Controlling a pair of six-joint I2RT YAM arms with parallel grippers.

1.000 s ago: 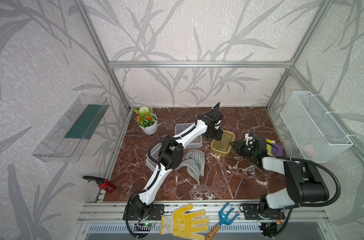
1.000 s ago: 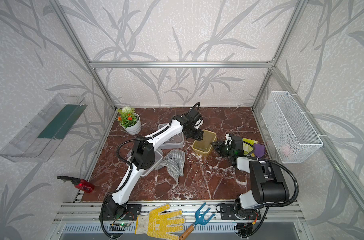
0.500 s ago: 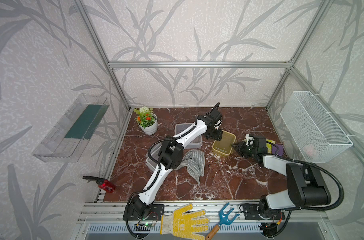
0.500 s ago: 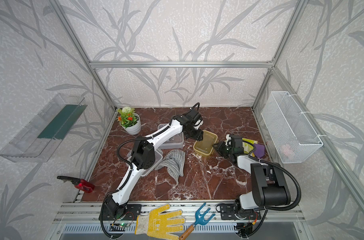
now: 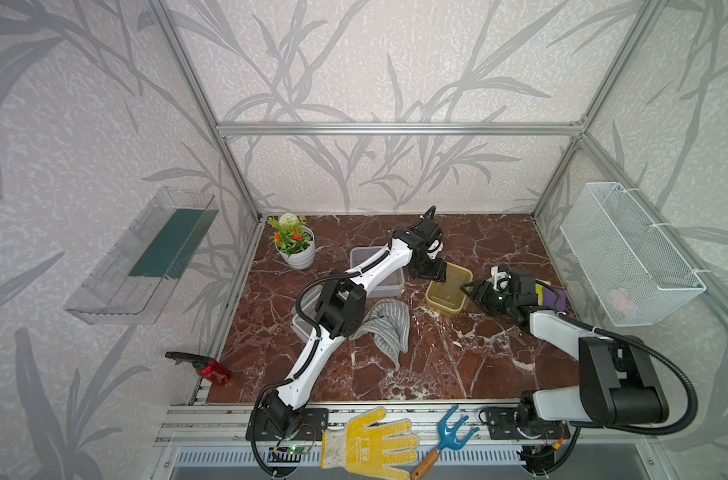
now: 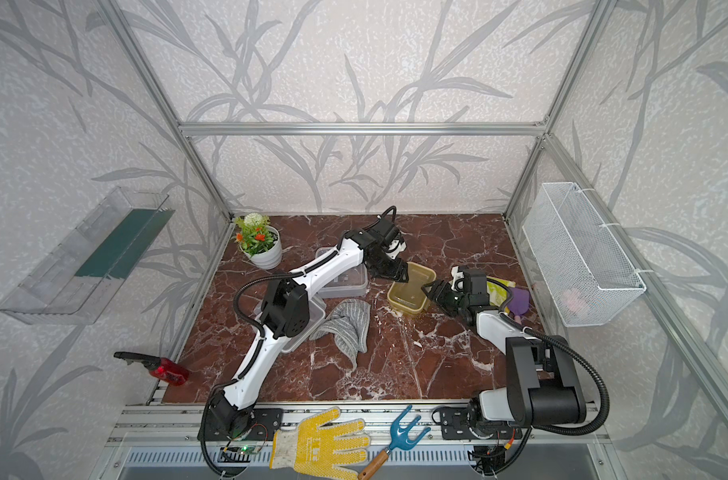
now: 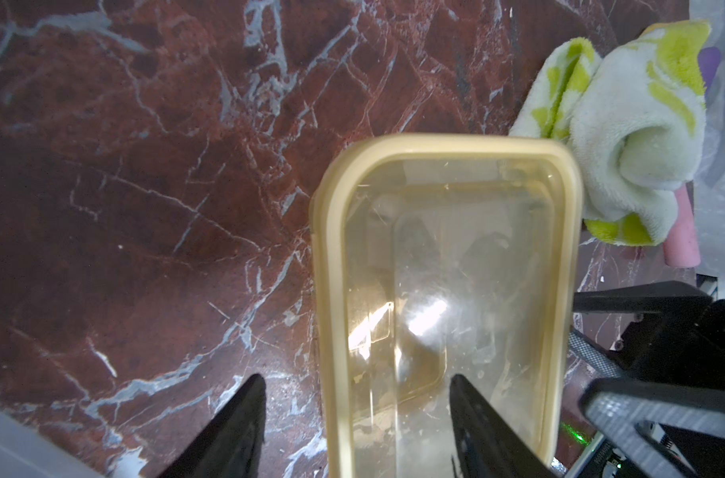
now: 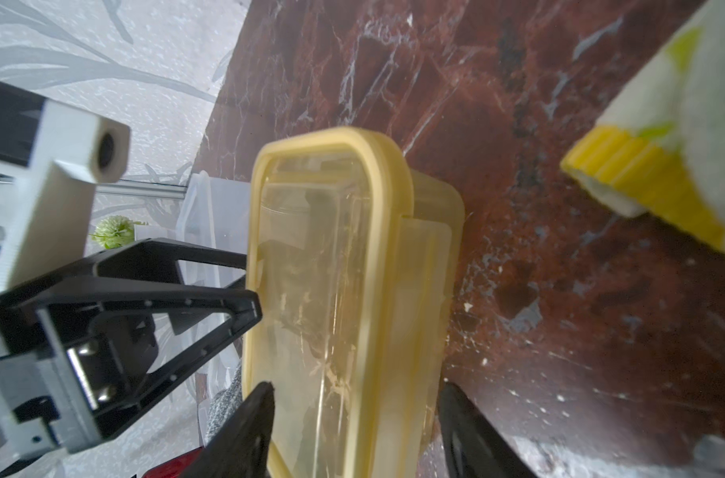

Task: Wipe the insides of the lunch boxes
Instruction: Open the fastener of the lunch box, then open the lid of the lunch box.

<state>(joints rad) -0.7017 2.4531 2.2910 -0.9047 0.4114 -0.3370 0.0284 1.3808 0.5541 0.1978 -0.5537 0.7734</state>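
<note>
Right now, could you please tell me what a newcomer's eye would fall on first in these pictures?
The closed amber box sits right of centre on the marble floor, with the left gripper and right gripper at its rim from either side. A yellow glove lies on the front rail, and a grey cloth is crumpled left of the box.

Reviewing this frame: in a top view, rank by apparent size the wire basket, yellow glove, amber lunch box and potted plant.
1. wire basket, hung on the wall, likely nearer the camera.
2. yellow glove.
3. amber lunch box and potted plant: look about alike, so unranked.
</note>
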